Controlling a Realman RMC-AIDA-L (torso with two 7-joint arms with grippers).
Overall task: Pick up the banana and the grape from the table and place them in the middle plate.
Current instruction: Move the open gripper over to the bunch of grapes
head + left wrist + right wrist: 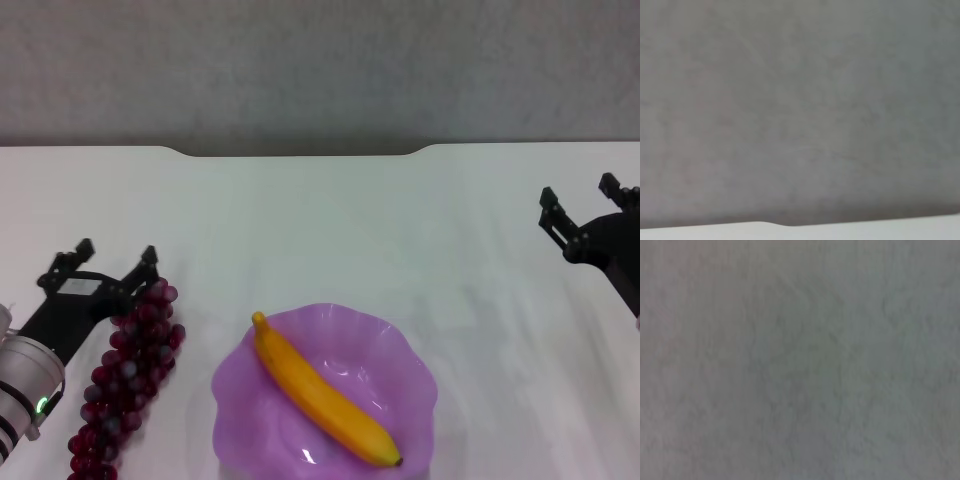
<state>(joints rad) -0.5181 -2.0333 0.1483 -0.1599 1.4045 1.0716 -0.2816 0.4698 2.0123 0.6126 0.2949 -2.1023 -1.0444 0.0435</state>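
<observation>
The banana (320,392) lies diagonally inside the light purple middle plate (410,360) at the front centre of the white table (330,220). The grape bunch (125,380) lies on the table left of the plate. My left gripper (110,262) is open and empty, just above and to the left of the bunch's far end, one finger close to the top grapes. My right gripper (582,205) is open and empty at the far right, well away from the plate. Both wrist views show the grey wall.
The table's far edge has a shallow dark notch (300,150) against a grey wall (320,70). A strip of the table edge shows in the left wrist view (790,231).
</observation>
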